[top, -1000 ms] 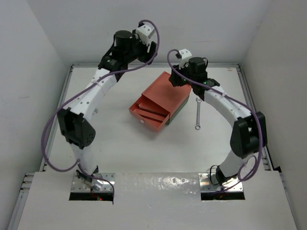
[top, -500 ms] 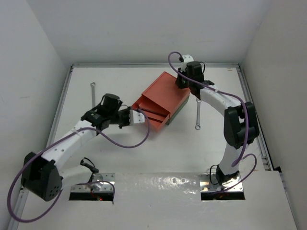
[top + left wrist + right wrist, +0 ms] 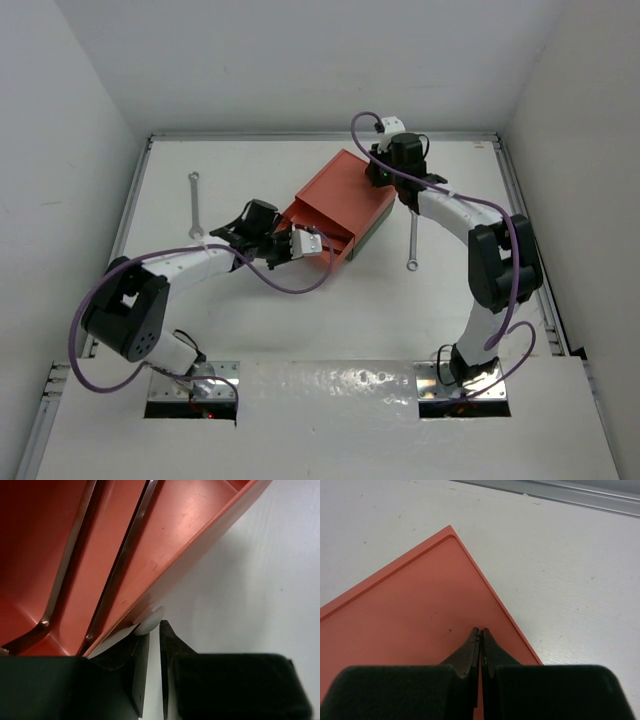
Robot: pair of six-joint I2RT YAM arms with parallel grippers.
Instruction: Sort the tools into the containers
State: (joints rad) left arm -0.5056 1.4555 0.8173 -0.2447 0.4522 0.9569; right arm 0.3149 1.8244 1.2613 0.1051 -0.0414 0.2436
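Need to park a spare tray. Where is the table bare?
Bare: far-left corner beyond the left wrench; near middle, this side of the orange-red box. Crowded: around that box, with right wrench, right gripper, left gripper beside its knob.

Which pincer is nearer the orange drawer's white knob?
Left. The left pincer is slightly open beside the white knob at the drawer front; the right pincer, shut, rests on top of the orange-red box, at the opposite end.

Legible markings: none.
Orange box [image 3: 335, 192], green box [image 3: 373, 228], wrenches [image 3: 196, 204] [image 3: 412, 238] and counter [image 3: 260, 320] carry no text, label, brand, number or sign that can be read in any view.
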